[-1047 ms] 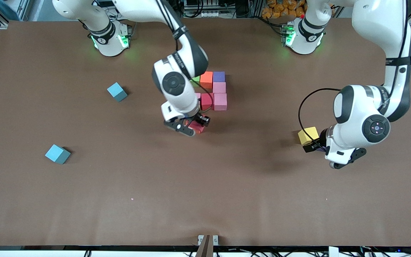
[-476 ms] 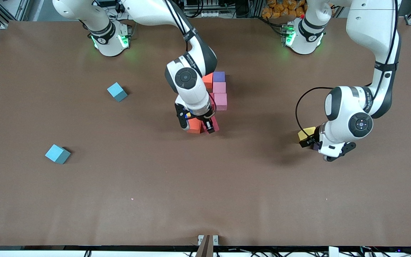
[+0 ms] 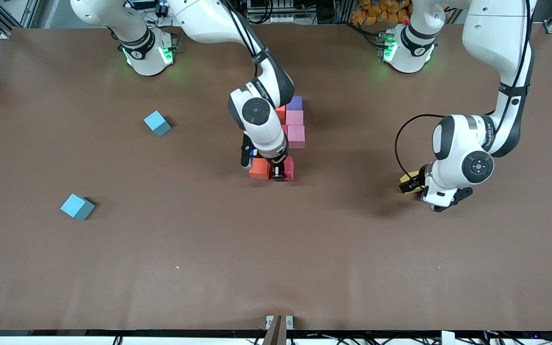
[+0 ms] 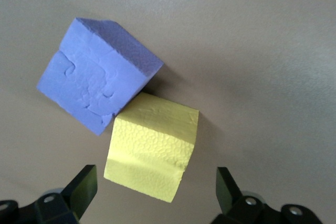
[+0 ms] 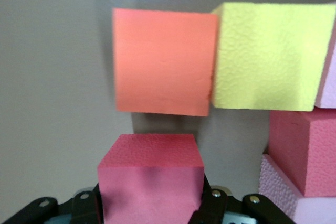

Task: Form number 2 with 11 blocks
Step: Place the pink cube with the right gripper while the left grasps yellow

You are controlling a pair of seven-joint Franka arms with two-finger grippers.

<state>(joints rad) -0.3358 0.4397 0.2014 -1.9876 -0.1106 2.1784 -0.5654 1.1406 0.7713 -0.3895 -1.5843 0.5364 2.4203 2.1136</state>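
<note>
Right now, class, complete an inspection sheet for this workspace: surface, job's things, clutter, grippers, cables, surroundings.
Surface: brown table, flat and matte.
Job's things: cluster of blocks mid-table, with purple block and pink blocks; orange block beside red block at its near end; yellow block touching a violet block toward the left arm's end.
Clutter: two light-blue cubes toward the right arm's end.
Grippers: right gripper shut on red block; left gripper open over yellow block.
Cables: black cable looping from left wrist.
Surroundings: equipment past the arm bases.
</note>
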